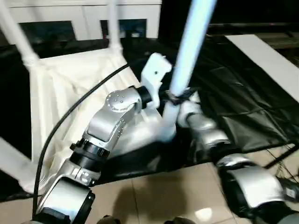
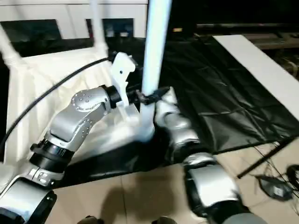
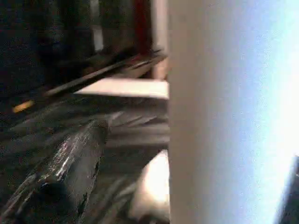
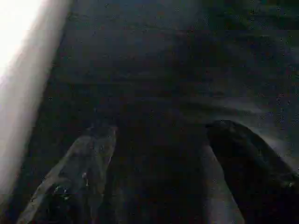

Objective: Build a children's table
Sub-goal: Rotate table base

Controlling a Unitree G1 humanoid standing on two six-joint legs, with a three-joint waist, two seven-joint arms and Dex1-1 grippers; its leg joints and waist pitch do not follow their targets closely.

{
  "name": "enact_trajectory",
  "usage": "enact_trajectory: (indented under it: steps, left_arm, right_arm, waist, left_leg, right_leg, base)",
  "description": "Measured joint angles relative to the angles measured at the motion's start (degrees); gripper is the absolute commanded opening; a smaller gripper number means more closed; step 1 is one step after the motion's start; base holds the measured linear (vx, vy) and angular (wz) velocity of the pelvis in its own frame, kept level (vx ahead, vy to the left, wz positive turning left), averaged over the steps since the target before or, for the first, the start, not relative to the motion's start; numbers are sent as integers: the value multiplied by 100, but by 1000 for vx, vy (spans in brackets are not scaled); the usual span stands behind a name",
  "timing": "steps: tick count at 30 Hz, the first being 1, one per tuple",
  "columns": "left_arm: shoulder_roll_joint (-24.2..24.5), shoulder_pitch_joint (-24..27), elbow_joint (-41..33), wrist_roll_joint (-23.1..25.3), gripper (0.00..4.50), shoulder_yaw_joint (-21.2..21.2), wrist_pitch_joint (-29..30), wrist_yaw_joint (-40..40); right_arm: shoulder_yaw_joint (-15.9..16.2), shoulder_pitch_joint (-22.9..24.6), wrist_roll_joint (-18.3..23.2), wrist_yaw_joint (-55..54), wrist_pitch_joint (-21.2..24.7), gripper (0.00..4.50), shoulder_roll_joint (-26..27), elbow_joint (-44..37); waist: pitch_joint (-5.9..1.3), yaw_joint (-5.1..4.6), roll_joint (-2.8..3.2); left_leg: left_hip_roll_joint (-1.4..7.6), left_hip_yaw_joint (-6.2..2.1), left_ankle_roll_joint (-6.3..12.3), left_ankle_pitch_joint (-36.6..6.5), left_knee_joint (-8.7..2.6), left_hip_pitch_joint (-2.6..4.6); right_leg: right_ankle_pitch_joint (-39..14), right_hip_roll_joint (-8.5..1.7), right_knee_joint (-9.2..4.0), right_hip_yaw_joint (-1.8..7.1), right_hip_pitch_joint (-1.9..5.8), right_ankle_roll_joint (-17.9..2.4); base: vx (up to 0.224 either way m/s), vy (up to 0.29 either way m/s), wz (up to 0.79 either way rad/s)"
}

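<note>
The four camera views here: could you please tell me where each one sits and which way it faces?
Left eye view: on the head, looking forward and down at the upside-down table top, with both silver forearms and the upright leg.
Right eye view: beside it on the head, same scene, the right gripper at the leg.
Left wrist view: on the left wrist, facing the leg close up, one black finger rising.
Right wrist view: on the right wrist, facing the black sheet, fingers apart.
Shared: all four show the leg.
</note>
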Motion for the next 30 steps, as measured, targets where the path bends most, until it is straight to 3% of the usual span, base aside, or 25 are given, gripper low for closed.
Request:
enact_trajectory:
  steps: [3,6,11,14,17,21,27,30]
  left_arm:
    - [-20,-29,527,169,446,10,-554,21]
    - [-14,-32,715,246,446,7,-731,-59]
    - [72,85,552,202,446,-18,-639,-574]
    - [268,370,157,55,446,-53,-175,-796]
    - [488,776,-465,-212,446,-53,379,-887]
    - [1257,1401,-1420,-396,446,-129,1177,-1220]
    - [1673,1792,-1628,254,446,-66,1545,-864]
    - [1462,2190,-1823,401,446,192,1373,-182]
  right_arm:
    - [-277,288,90,-240,-69,358,-343,-318]
    - [-374,463,136,-294,-96,358,-497,-552]
    - [-531,814,270,-262,-189,358,-630,-1075]
    - [-591,1131,416,67,-99,358,-811,-1728]
    - [-560,1640,527,578,298,358,-973,-2741]
    - [23,2521,716,1723,1125,358,-1520,-4424]
    - [467,3192,1024,2756,2068,358,-2258,-6085]
    - [492,3523,1182,2955,2586,358,-2457,-6927]
  waist:
    - [2,87,35]
    - [-1,93,40]
    - [-11,136,58]
    - [-14,153,64]
    - [-15,168,67]
    - [-25,164,94]
    - [-26,155,106]
    - [-36,149,124]
  left_leg:
    - [-4,0,3,-1,0,-7]
    - [-3,1,22,6,0,-10]
    - [-3,2,24,4,-1,-11]
    - [-4,5,23,4,0,-12]
    - [-3,4,23,2,0,-11]
    - [-2,-4,14,-5,-2,-7]
    - [-4,-9,15,1,0,4]
    - [-4,-12,15,1,0,6]
  right_leg:
    - [0,-3,-4,0,-2,0]
    - [0,-3,-3,-1,-6,0]
    - [0,-5,-3,1,-7,0]
    - [0,-6,-4,0,-7,0]
    - [0,-6,-4,-2,-5,0]
    - [0,-5,-5,-1,-4,1]
    - [7,-7,-8,2,15,10]
    - [12,-8,-14,4,20,18]
  base:
    - [0,0,0]
    - [0,0,0]
    - [0,0,0]
    - [0,0,0]
    - [0,0,0]
    - [0,0,0]
    - [0,0,0]
    - [0,0,0]
